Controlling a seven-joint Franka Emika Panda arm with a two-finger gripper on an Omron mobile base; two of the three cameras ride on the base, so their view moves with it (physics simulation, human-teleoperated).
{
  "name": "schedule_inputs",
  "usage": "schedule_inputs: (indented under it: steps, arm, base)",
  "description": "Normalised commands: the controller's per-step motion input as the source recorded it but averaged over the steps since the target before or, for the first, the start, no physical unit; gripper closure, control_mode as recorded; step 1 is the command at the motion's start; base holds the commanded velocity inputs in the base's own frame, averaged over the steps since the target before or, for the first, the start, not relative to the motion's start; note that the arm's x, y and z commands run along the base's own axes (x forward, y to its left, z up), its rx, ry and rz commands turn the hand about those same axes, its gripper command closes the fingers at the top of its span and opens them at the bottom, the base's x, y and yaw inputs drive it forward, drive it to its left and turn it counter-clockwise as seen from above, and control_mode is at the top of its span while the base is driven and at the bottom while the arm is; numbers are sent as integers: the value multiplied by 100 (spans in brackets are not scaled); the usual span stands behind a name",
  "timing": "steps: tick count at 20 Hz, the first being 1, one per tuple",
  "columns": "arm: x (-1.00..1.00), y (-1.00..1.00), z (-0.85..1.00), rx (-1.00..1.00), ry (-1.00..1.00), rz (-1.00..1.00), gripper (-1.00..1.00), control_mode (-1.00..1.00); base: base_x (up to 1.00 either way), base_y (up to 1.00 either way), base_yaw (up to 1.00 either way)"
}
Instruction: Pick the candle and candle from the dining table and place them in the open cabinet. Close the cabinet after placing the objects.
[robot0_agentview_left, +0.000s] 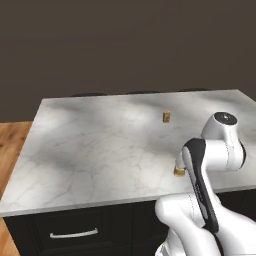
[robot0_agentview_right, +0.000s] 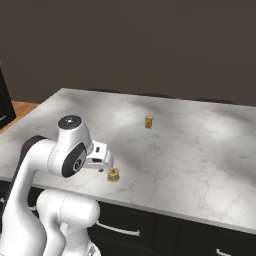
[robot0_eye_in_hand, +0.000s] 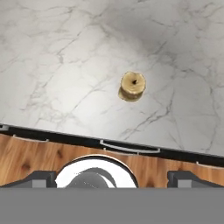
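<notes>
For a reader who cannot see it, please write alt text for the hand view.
A short, round, brass-yellow candle stands alone on the white-grey marble dining table, seen from above. The open gripper hangs above, short of the candle, its dark fingertips at the bottom. Below the table edge are silver drawer handles and wooden floor.

Veined marble, brass and black cabinetry

The dining table has a smooth white-grey marble top with fine dark veins over a matt black drawer base with silvery metal handles. The stubby candle looks brassy yellow with a soft sheen. The floor is warm, grained wood planking.
</notes>
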Motion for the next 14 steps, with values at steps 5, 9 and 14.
schedule_inputs:
  steps: [5, 9, 14]
  arm:
    - [3, -6, -29, 0, 0, 0, -100, -100]
    - [12, -16, -20, 4, 1, 0, -100, -100]
    - [14, -8, -23, 3, 2, 0, -100, -100]
  base:
    - [0, 0, 0]
    - [0, 0, 0]
    - [0, 0, 0]
